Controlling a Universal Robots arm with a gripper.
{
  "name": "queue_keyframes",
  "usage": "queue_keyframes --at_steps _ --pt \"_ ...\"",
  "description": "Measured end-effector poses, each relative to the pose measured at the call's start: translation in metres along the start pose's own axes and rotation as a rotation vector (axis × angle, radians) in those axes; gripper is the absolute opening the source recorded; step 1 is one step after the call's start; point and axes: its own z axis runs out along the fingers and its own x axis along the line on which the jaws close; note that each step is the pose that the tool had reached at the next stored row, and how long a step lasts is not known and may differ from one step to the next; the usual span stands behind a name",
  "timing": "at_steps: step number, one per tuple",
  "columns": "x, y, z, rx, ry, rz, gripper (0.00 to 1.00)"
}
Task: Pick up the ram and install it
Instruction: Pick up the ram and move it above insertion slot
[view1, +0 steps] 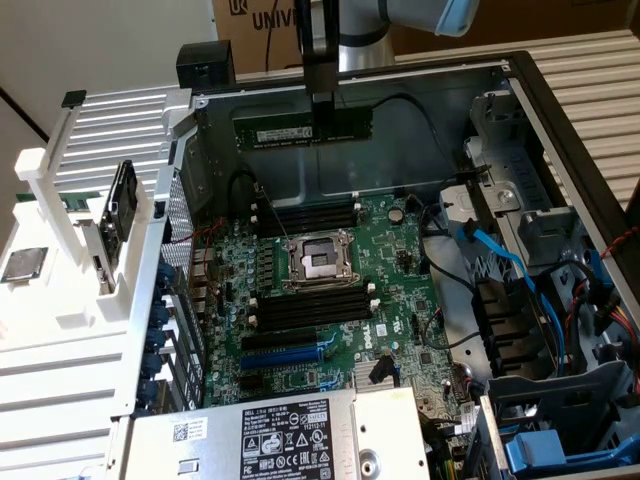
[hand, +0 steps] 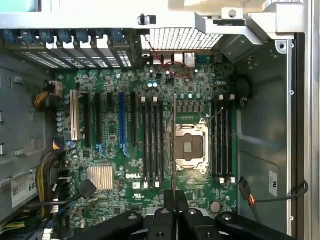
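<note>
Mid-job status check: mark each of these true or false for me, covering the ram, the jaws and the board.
1. The gripper has its jaws shut on the ram. True.
2. The ram is seated in a memory slot. False: it hangs in the air above the motherboard.
3. The CPU socket has no cooler over it. True.
4. The blue expansion slot holds a card. False: it is empty.
</note>
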Motion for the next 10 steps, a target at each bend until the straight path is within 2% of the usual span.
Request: queue_keyframes --at_steps 10 --pt "0.001 -0.0041 0.02 0.003 -0.0001 0.0 0.12"
